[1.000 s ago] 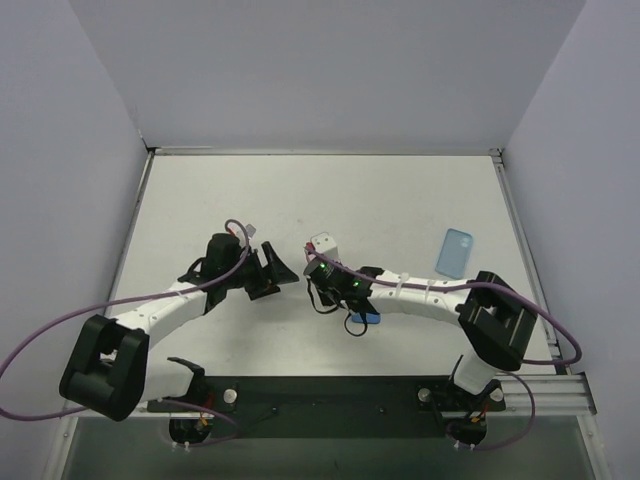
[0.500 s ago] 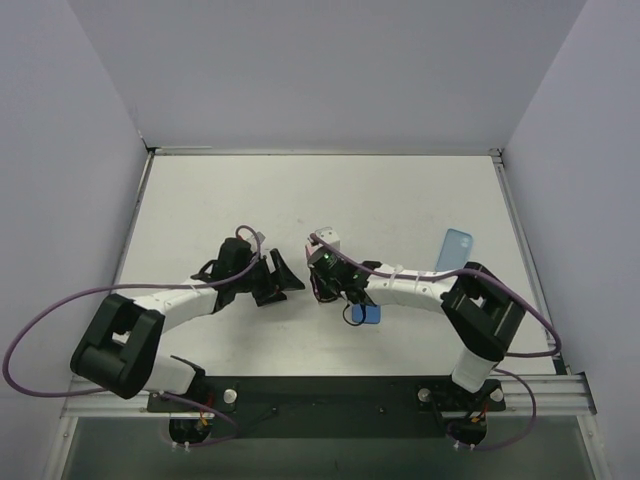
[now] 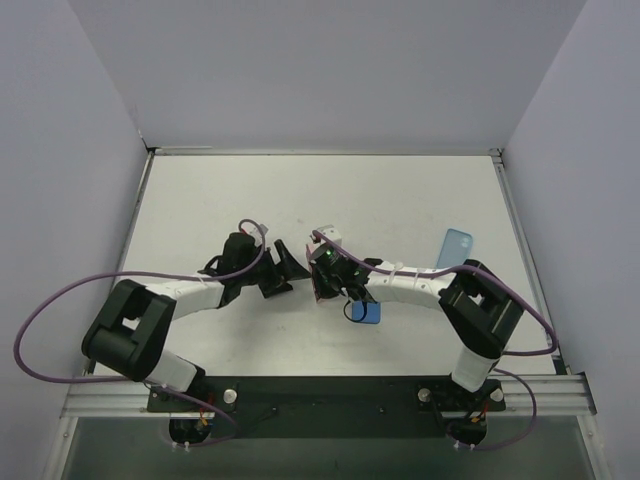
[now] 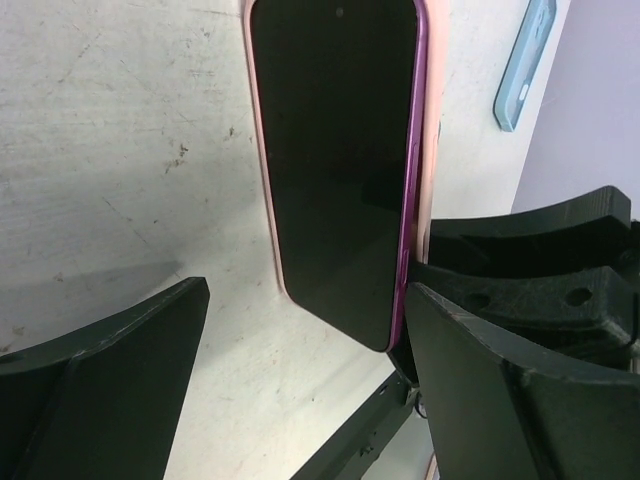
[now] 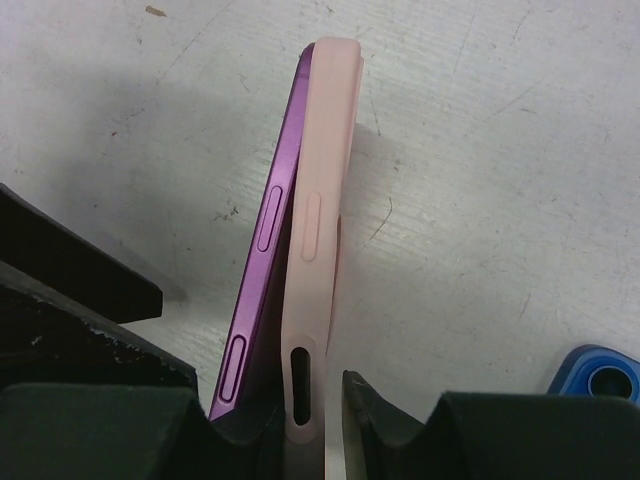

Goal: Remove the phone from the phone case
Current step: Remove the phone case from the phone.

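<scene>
Black left gripper (image 3: pixel 282 270), jaws wide apart, facing the dark screen of the phone (image 4: pixel 335 170). One purple long edge peeled out of the pink case (image 5: pixel 318 250) (both up on edge). Then the right gripper (image 5: pixel 278 400), clamped on that case's end.

Top camera: fixed high behind my bases, tilted down and forward, far off. Takes in whole white tabletop (image 3: pixel 400 195) and both my arms.

Left wrist camera: rides my left arm, sights out between my black left fingers (image 4: pixel 110 370), close, nearly square onto dark screen of purple slab phone (image 4: pixel 335 160).

Right wrist camera: closer, sights out between my right fingers (image 5: pixel 90 420) along phone's button edge and pink silicone case (image 5: pixel 318 220).

All three share phone and pink case. Top and left wrist also share light-blue flat case (image 3: pixel 455 252) lying apart on table.
</scene>
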